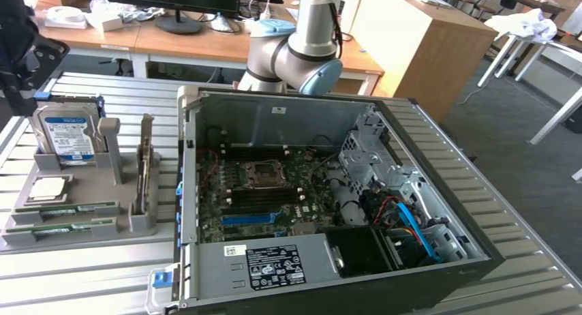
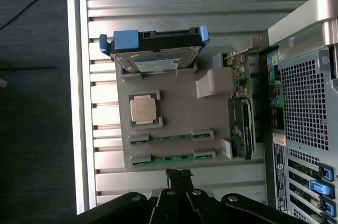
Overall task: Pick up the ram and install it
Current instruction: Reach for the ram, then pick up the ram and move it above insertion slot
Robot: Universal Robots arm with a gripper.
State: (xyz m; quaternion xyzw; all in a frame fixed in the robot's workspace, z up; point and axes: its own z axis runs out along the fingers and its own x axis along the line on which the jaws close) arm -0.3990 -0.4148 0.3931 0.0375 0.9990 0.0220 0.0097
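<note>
In the exterior view, a ribbed silver metal surface (image 1: 91,267) carries an open black computer case (image 1: 272,267). A grey moulded tray (image 1: 91,185) sits beside the case on the exterior view's left. Two long, thin green boards stand on edge in the tray's slots: the inner ram stick (image 1: 68,208) and the outer ram stick (image 1: 62,228). Wooden desks (image 1: 182,39) and a grey carpeted floor (image 1: 509,103) lie beyond.

In the wrist view, the black fingers (image 2: 174,175) are closed together and empty, near the outer ram stick (image 2: 171,158) at the tray's (image 2: 179,108) edge.
</note>
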